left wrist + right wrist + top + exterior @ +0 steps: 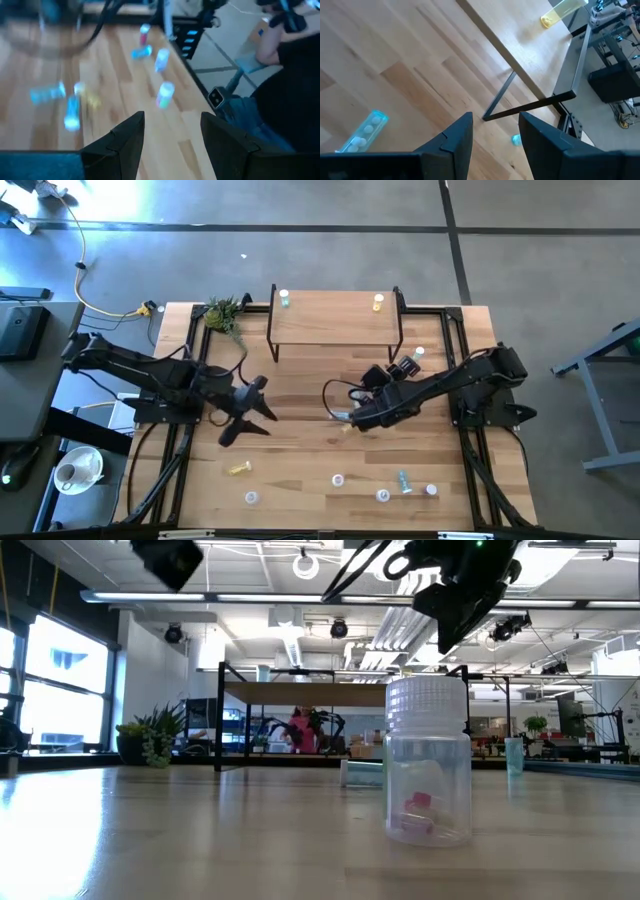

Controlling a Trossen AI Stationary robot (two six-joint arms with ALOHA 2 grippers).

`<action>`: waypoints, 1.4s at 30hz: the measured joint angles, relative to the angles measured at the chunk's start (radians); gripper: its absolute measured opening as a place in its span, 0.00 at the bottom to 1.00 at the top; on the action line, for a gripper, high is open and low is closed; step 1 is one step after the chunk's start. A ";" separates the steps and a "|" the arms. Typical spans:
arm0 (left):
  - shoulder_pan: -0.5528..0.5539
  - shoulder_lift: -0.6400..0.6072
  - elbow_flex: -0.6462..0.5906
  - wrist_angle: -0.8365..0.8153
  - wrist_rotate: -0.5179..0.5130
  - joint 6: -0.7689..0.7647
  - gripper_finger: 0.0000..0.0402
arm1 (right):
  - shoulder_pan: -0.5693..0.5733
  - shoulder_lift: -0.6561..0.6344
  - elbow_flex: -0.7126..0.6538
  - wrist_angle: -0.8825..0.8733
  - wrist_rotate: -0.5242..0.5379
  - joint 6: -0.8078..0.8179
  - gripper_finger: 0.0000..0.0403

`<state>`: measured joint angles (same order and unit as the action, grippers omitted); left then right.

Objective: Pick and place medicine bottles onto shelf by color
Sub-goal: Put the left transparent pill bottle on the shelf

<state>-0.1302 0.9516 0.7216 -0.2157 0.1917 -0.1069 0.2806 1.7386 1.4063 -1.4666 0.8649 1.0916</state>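
Both end effectors empty, fingers apart: left [243,413], right [348,416]. Bottles [338,479] scattered at tabletop's 6 o'clock; two on shelf [335,320]. Probably light, slick, tippy; grip body below cap.

Overhead and tabletop-level views share the shelf [335,318]; left wrist view seems blurred.

Scattered bottles [338,479] on table; two on shelf [335,318].
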 joint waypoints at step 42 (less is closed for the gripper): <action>-0.473 0.121 0.179 -0.155 -0.472 0.036 0.63 | 0.005 0.000 0.000 0.029 -0.001 -0.079 0.37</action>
<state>-0.6036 1.0725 0.9009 -0.3702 -0.2806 -0.0710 0.2859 1.7390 1.4063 -1.4373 0.8639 1.0124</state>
